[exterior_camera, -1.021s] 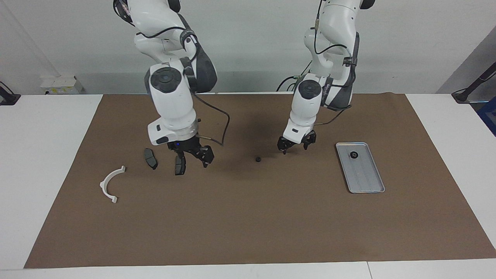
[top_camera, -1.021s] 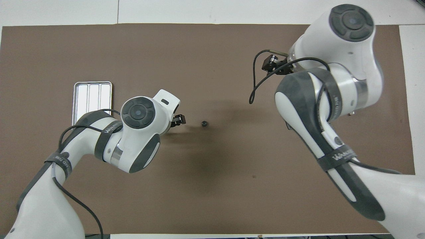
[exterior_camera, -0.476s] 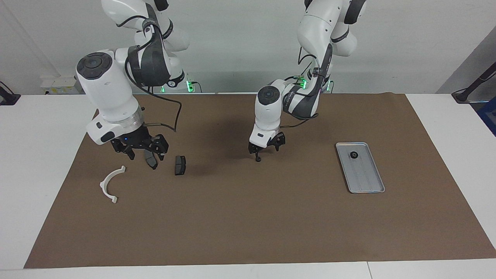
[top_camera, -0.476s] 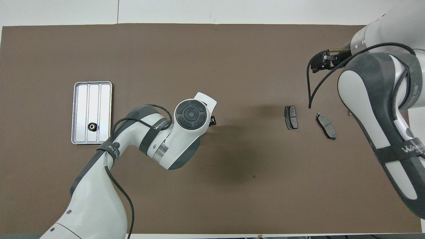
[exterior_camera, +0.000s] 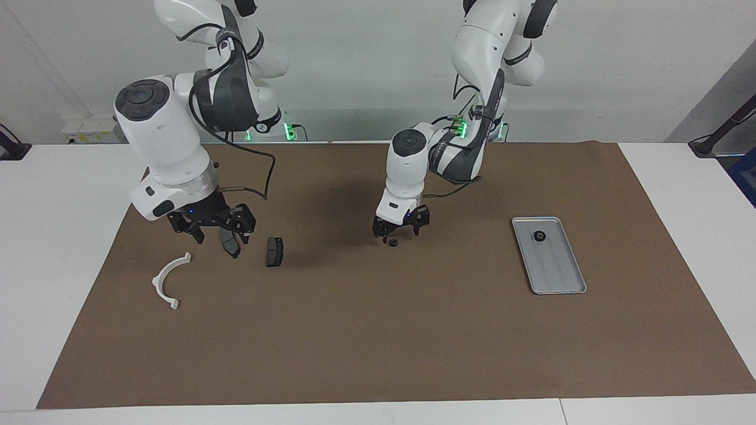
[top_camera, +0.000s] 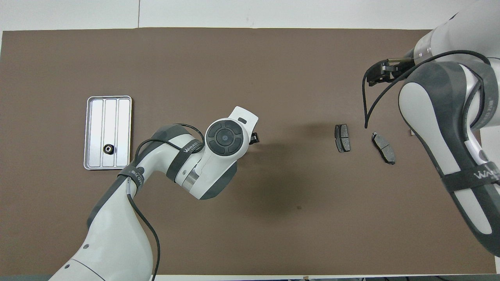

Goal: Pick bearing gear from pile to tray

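Note:
A tiny black round piece lies on the brown mat mid-table. My left gripper is open right above it, fingertips down at either side; touching cannot be told. In the overhead view the left wrist hides that piece. The silver tray lies toward the left arm's end and holds another black round piece, which also shows in the overhead view. My right gripper is open and empty high above the mat, off to the side of both dark grey pads. The white arc bracket lies beside the pads.
The brown mat covers most of the white table. Both pads show in the overhead view, where the right arm hides the arc bracket. The tray is bare apart from its one piece.
Over the second both arms swung toward the right arm's end; the left gripper came down over the black piece. In the last half second it shifted slightly and the piece shows below its fingertips.

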Controlling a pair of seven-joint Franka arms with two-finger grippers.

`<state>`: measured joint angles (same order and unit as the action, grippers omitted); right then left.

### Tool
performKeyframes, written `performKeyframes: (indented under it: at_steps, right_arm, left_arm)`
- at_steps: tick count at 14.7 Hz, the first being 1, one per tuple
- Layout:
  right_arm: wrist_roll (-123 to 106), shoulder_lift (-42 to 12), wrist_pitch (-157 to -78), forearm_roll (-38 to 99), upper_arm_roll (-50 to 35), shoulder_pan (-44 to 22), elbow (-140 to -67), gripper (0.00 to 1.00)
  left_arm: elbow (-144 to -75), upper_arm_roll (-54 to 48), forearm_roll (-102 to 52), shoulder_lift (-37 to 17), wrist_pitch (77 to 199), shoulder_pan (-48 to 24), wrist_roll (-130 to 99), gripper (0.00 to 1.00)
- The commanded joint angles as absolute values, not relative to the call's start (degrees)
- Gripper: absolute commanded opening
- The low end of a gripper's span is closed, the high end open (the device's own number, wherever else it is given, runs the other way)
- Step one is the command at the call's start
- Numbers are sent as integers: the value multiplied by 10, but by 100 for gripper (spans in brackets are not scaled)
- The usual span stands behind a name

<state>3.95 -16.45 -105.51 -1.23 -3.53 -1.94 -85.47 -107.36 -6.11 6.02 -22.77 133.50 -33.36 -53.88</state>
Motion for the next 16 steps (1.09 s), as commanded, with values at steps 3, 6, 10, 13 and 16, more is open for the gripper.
performKeyframes:
  at_steps: [3,6,10,13,16]
  right_arm:
    - [-36,-114,-1022,-6,-37,-13,-872,100]
    - [-33,-46,-988,-5,-37,-17,-902,100]
    - [-30,12,-944,-5,-36,-18,-934,100]
    - [-5,47,-922,-5,-36,-18,-968,100]
    - [4,61,-924,-5,-37,-18,-988,100]
  left_arm:
    - [-1087,-52,67,-237,1359,-350,-549,94]
    - [-1091,-52,68,-236,1354,-351,-550,85]
    - [-1088,-52,68,-236,1340,-352,-550,0]
    - [-1075,-51,68,-236,1322,-349,-549,0]
    - [-1047,-50,83,-236,1288,-338,-543,0]
